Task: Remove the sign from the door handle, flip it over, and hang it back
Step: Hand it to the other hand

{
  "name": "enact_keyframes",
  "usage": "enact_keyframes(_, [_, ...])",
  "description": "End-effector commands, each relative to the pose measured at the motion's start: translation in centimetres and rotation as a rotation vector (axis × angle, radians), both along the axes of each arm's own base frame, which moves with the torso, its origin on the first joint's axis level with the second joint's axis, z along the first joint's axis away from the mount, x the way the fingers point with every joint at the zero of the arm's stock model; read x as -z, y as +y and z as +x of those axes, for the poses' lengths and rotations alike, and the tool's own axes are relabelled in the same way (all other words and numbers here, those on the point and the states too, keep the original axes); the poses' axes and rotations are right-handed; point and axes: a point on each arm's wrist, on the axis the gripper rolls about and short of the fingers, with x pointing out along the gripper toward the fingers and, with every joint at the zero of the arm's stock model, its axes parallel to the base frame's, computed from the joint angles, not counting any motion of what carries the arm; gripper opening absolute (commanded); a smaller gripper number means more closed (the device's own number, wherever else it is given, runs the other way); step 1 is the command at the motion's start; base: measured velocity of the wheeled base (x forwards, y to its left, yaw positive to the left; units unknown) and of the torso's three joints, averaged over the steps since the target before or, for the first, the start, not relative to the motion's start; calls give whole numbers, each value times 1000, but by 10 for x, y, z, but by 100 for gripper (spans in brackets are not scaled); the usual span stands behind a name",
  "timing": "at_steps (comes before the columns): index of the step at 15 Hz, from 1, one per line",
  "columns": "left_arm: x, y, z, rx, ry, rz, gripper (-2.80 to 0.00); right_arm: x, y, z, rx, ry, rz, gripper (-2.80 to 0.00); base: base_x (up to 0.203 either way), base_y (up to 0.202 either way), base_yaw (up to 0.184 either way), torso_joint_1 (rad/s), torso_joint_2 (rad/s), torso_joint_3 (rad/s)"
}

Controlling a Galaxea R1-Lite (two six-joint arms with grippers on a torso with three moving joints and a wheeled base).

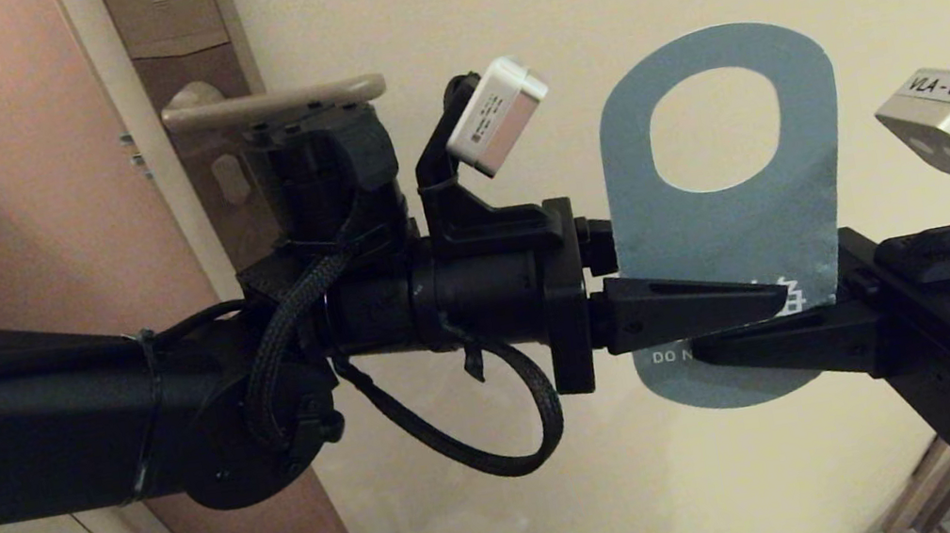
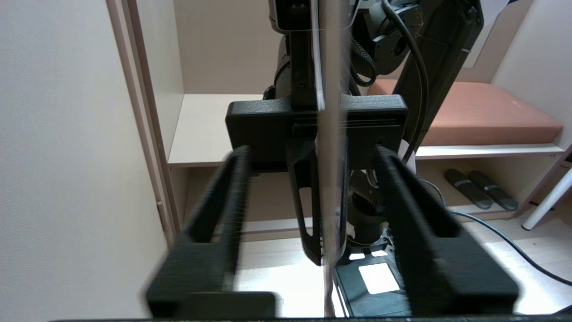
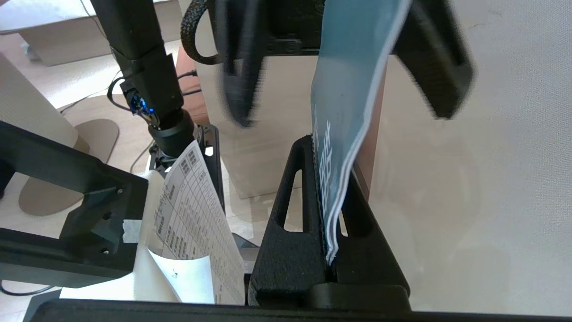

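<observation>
Between the spread fingers of the left gripper (image 1: 767,301), the sign (image 1: 732,235) stands upright, teal face outward, lower end clamped by the right gripper (image 3: 328,210), door handle (image 1: 273,103) behind the left wrist, well apart from its oval hole.

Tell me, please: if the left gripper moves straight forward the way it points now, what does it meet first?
Probably the right gripper: it faces the left gripper head-on, clamped on the sign that stands edge-on between the left one's open fingers. Depth is hard to judge.
</observation>
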Motion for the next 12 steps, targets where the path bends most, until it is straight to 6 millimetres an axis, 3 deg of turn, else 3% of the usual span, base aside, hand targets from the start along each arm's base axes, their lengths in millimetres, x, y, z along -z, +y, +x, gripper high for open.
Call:
enact_keyframes(1, [-2,1,-1,5,-4,-4,0,0,0,0,-6,-2,2,-280,0,0,0,0,0,0])
enact_keyframes(7, [-6,15,-9,-7,-2,-3,0,3,-3,-6,-6,6,-2,-280,0,0,0,0,0,0])
enact_keyframes(12, [-9,44,-22,-45,2,1,0,4,-9,-6,26,2,-2,-280,0,0,0,0,0,0])
